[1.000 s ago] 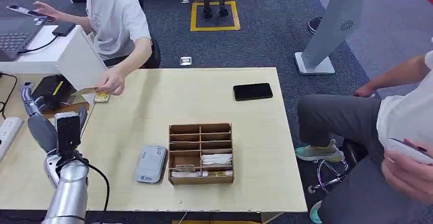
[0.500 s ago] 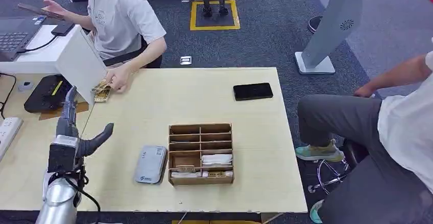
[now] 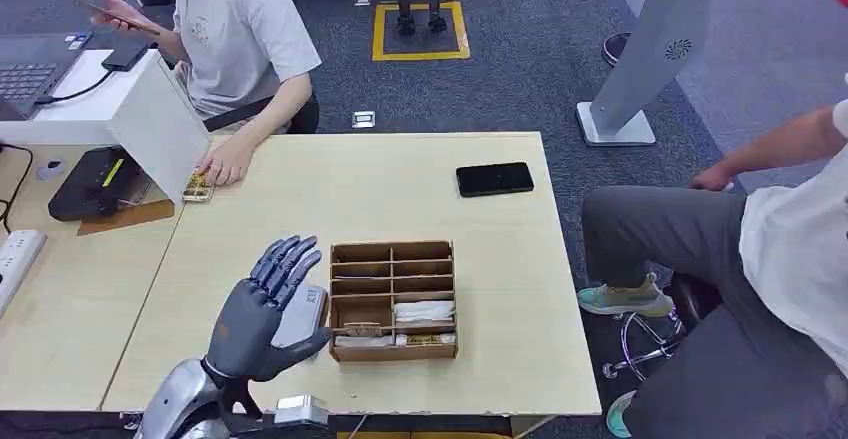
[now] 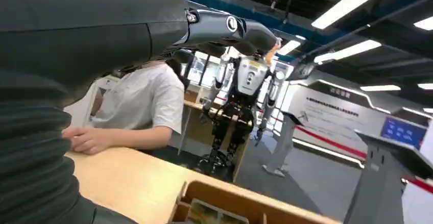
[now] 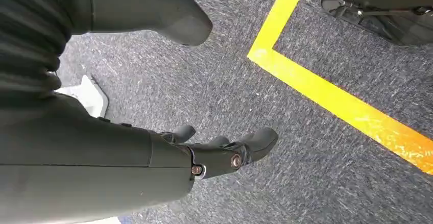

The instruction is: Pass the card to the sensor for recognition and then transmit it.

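My left hand (image 3: 262, 307) is raised above the table's near edge, fingers spread and palm empty. It partly covers the grey card sensor (image 3: 308, 311). Just right of it stands a cardboard divider box (image 3: 393, 257) with cards (image 3: 424, 311) in its front slots. A person's hand (image 3: 222, 167) rests beside a small stack of cards (image 3: 196, 190) at the far left. In the left wrist view my left hand (image 4: 153, 25) is raised beside the box with nothing in it. My right hand (image 5: 214, 152) hangs over the carpet, holding nothing.
A black phone (image 3: 495, 179) lies at the table's (image 3: 330, 189) far right. A white slanted panel (image 3: 165, 124) and a black device (image 3: 95, 181) sit at the far left. One person sits behind the table, another (image 3: 760, 249) at the right edge.
My left arm swung from the far left of the table to the right, and the hand now hovers over the sensor. The person set a card on the stack.
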Tool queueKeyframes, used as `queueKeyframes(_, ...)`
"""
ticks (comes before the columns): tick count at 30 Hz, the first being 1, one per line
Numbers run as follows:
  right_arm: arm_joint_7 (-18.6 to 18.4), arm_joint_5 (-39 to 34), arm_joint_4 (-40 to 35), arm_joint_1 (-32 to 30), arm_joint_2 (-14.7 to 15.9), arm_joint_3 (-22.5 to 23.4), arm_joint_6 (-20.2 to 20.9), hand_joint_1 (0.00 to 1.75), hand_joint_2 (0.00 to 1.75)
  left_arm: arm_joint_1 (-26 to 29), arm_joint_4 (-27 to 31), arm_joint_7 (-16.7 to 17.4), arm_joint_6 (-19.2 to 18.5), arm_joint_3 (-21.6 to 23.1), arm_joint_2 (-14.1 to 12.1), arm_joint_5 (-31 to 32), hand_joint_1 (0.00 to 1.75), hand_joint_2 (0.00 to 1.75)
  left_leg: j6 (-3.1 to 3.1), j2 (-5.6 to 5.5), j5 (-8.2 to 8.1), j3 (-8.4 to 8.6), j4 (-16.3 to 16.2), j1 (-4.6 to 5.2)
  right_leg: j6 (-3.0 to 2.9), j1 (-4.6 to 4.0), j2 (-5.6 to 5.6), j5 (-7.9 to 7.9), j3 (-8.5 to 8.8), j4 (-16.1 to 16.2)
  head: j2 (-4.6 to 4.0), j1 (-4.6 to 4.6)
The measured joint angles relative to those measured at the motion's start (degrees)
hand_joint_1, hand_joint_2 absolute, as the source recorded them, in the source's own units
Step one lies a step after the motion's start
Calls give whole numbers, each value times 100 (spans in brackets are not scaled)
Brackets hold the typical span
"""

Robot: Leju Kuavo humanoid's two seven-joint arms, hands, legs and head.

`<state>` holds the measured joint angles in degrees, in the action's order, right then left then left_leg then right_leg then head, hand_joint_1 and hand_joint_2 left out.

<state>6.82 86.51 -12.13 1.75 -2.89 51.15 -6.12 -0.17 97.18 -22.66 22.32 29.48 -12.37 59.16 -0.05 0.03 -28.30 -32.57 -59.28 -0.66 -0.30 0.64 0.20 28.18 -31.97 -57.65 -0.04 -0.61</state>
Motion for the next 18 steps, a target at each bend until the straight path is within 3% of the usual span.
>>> queueKeyframes(7, -7, 54, -4, 13, 9, 26, 0, 0, 175, -288, -319, 583, 373, 549, -85, 394, 0, 175, 0, 0, 0, -2, 0, 0, 0, 0, 1, 0, 0, 0, 0, 0)
queueKeyframes(13, -31, 59, -2, 12, 9, 48, -33, 0, 175, -310, -396, 1270, 929, 547, 72, 549, 0, 175, 0, -2, 0, -5, 0, 1, 1, 0, -1, 0, 0, 0, 0, 2)
queueKeyframes(18, -41, 76, -2, 5, 7, 50, -55, 0, 175, -311, -446, 1602, 1078, 401, 254, 932, 0, 175, 0, -1, 0, -4, 0, 1, 1, 1, 0, 0, -1, 0, 0, 0)
